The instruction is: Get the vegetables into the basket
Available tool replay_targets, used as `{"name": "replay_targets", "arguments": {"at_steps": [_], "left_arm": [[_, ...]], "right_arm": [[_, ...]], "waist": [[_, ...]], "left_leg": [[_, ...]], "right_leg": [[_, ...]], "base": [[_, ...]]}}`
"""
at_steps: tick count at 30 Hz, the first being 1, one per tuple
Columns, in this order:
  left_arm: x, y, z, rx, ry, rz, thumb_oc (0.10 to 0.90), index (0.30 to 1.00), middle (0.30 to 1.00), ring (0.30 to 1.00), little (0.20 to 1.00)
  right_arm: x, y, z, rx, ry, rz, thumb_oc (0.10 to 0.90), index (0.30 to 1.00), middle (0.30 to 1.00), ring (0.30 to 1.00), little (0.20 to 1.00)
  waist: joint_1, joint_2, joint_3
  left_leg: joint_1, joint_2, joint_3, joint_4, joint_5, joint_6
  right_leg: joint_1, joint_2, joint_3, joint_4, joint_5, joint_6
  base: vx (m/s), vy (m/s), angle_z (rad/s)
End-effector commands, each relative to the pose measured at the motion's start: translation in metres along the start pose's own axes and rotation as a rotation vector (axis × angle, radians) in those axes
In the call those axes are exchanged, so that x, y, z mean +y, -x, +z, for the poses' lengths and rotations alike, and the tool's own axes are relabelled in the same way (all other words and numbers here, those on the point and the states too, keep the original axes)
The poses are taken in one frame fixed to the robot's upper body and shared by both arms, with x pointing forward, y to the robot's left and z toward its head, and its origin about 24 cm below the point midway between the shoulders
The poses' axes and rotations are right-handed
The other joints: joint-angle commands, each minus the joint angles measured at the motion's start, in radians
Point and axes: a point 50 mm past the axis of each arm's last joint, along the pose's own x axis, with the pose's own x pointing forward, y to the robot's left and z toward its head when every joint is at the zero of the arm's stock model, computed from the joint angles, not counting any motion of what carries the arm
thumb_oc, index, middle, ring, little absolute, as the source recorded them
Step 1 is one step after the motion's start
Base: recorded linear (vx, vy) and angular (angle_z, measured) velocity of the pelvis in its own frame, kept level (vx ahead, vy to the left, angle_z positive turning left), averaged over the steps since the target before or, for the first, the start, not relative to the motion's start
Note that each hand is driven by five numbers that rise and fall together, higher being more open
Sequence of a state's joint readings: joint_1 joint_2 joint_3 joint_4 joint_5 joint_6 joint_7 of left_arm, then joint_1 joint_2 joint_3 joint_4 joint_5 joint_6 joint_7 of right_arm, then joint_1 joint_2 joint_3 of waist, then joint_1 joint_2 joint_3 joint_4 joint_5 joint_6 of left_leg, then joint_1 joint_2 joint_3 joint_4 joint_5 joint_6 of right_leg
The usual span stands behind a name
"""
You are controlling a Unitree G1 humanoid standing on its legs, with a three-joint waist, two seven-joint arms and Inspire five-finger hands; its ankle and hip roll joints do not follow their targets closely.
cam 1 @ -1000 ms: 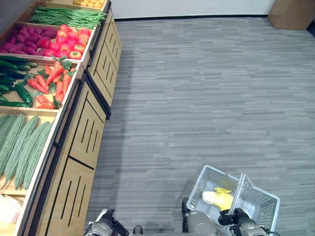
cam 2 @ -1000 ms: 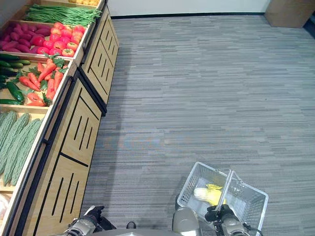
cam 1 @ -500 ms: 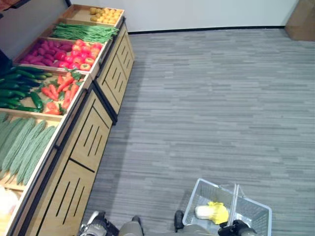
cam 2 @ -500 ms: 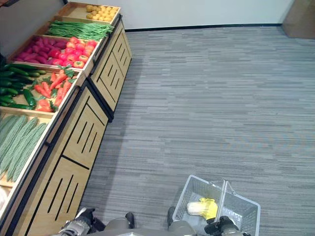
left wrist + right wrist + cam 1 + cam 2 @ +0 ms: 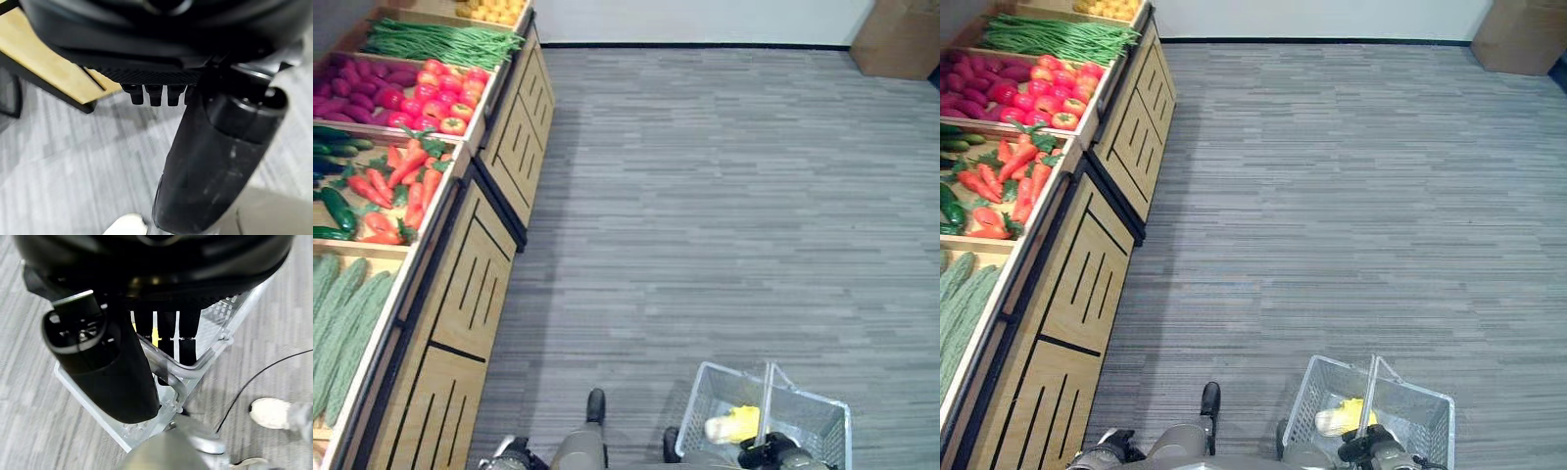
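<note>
A light grey plastic basket (image 5: 815,423) hangs low at my right side over the floor, with a pale yellow-and-white vegetable (image 5: 730,426) lying in it. My right hand (image 5: 770,452) is shut on the basket's grey metal handle (image 5: 164,369), its fingers (image 5: 188,340) hooked round the bar. My left hand (image 5: 512,455) hangs at my lower left beside the wooden stand, and its thumb (image 5: 215,161) and fingers hold nothing. On the stand lie carrots (image 5: 399,186), tomatoes (image 5: 445,93), green beans (image 5: 435,41), cucumbers (image 5: 333,191) and bitter gourds (image 5: 342,323).
The wooden produce stand (image 5: 475,284) runs along my left, its slatted front facing the grey floor (image 5: 724,215). A cardboard box (image 5: 899,39) stands at the far right by the white wall. A person's white shoe (image 5: 270,412) shows on the floor near the basket.
The whole view has swung as the camera moved. The basket stays in my right hand with the vegetable inside, and my left hand still hangs free.
</note>
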State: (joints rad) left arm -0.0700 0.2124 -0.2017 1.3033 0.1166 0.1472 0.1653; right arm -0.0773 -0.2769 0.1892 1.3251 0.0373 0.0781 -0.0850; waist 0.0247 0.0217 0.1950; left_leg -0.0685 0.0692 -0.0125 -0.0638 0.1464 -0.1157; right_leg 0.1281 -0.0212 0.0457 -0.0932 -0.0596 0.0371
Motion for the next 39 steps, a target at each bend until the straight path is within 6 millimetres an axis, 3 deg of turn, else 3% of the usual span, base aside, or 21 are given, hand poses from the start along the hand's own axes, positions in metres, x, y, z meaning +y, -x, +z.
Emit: {"name": "replay_targets", "arguments": {"at_steps": [1,11,14,17,19,21,24,29,35,36,39], "left_arm": [[0.008,-0.001,-0.018,0.060,-0.009,0.034,0.900,1.000,1.000,1.000,1.000],[0.017,-0.002,-0.020,0.058,-0.031,0.041,0.900,1.000,1.000,1.000,1.000],[0.019,-0.002,-0.022,0.065,-0.028,0.042,0.900,1.000,1.000,1.000,1.000],[0.022,-0.002,-0.021,0.062,-0.020,0.039,0.900,1.000,1.000,1.000,1.000],[0.025,-0.003,-0.016,0.049,-0.013,0.044,0.900,1.000,1.000,1.000,1.000],[0.027,-0.003,-0.016,0.051,-0.004,0.044,0.900,1.000,1.000,1.000,1.000],[0.029,-0.003,-0.018,0.065,0.017,0.042,0.900,1.000,1.000,1.000,1.000],[0.028,-0.003,-0.017,0.061,-0.002,0.033,0.900,1.000,1.000,1.000,1.000],[0.021,-0.002,-0.021,0.077,0.013,0.027,0.900,1.000,1.000,1.000,1.000],[-0.005,0.001,-0.009,0.012,0.068,0.047,0.900,1.000,1.000,1.000,1.000],[-0.005,0.001,-0.009,0.010,0.062,0.043,0.900,1.000,1.000,1.000,1.000]], "right_arm": [[-0.003,0.001,-0.020,0.044,0.088,-0.004,0.400,0.300,0.300,0.300,0.300],[0.004,0.002,-0.024,0.075,0.108,0.027,0.400,0.300,0.300,0.300,0.300],[0.005,0.001,-0.021,0.070,0.103,0.023,0.400,0.300,0.300,0.300,0.300],[0.006,0.001,-0.011,0.036,0.099,0.026,0.400,0.300,0.300,0.300,0.300],[0.006,0.001,-0.004,0.014,0.098,0.031,0.400,0.300,0.300,0.300,0.300],[0.007,0.001,0.001,-0.001,0.099,0.031,0.400,0.300,0.300,0.300,0.300],[0.009,0.001,0.002,-0.008,0.081,0.035,0.400,0.300,0.300,0.300,0.300],[0.007,0.001,0.002,-0.009,0.060,0.028,0.400,0.300,0.300,0.300,0.300],[0.010,0.001,-0.001,-0.003,0.059,0.031,0.400,0.300,0.300,0.300,0.300],[0.012,0.002,-0.015,0.006,-0.079,-0.011,0.400,0.300,0.300,0.300,0.300],[0.013,0.002,-0.015,0.007,-0.073,-0.004,0.400,0.300,0.300,0.300,0.300]], "waist": [[0.015,-0.059,-0.042],[0.028,-0.108,-0.091],[0.028,-0.120,-0.098],[0.029,-0.127,-0.087],[0.027,-0.115,-0.061],[0.027,-0.109,-0.051],[0.027,-0.117,-0.048],[-0.003,-0.119,-0.031],[-0.003,-0.122,-0.048],[-0.037,-0.043,-0.108],[-0.037,-0.044,-0.107]], "left_leg": [[-0.139,0.009,-0.003,0.005,0.082,0.021],[-0.092,-0.058,0.086,0.000,-0.012,0.088],[-0.070,-0.073,0.103,-0.004,-0.037,0.103],[-0.039,-0.078,0.120,-0.009,-0.059,0.117],[0.009,-0.073,0.117,-0.016,-0.075,0.130],[0.035,-0.075,0.109,-0.020,-0.089,0.140],[0.062,-0.078,0.105,-0.020,-0.108,0.141],[0.109,-0.086,0.067,-0.009,-0.133,0.143],[0.130,-0.098,0.060,-0.010,-0.142,0.138],[0.148,-0.075,0.037,-0.006,-0.117,0.081],[0.149,-0.075,0.036,-0.005,-0.120,0.083]], "right_leg": [[0.062,-0.005,0.023,0.006,-0.030,0.053],[0.015,-0.085,0.022,0.087,-0.001,0.130],[-0.007,-0.098,0.021,0.138,0.045,0.154],[-0.068,-0.109,-0.015,0.263,0.114,0.183],[-0.146,-0.125,-0.082,0.411,0.192,0.195],[-0.173,-0.140,-0.125,0.466,0.215,0.184],[-0.197,-0.168,-0.173,0.432,0.209,0.174],[-0.247,-0.119,-0.143,0.277,0.154,0.142],[-0.175,-0.111,-0.159,0.191,0.119,0.135],[-0.026,-0.058,-0.144,0.020,0.090,0.076],[-0.027,-0.059,-0.143,0.021,0.091,0.077]], "base": [[0.16,0.193,-0.47],[0.12,0.163,-0.16],[0.08,0.132,-0.12],[0.06,0.140,-0.25],[0.06,0.178,-0.46],[0.08,0.125,-0.24],[0.12,0.028,-0.14],[0.15,0.003,0.02],[0.06,-0.002,0.20],[0.01,-0.012,-0.06],[0.02,0.016,0.06]]}}
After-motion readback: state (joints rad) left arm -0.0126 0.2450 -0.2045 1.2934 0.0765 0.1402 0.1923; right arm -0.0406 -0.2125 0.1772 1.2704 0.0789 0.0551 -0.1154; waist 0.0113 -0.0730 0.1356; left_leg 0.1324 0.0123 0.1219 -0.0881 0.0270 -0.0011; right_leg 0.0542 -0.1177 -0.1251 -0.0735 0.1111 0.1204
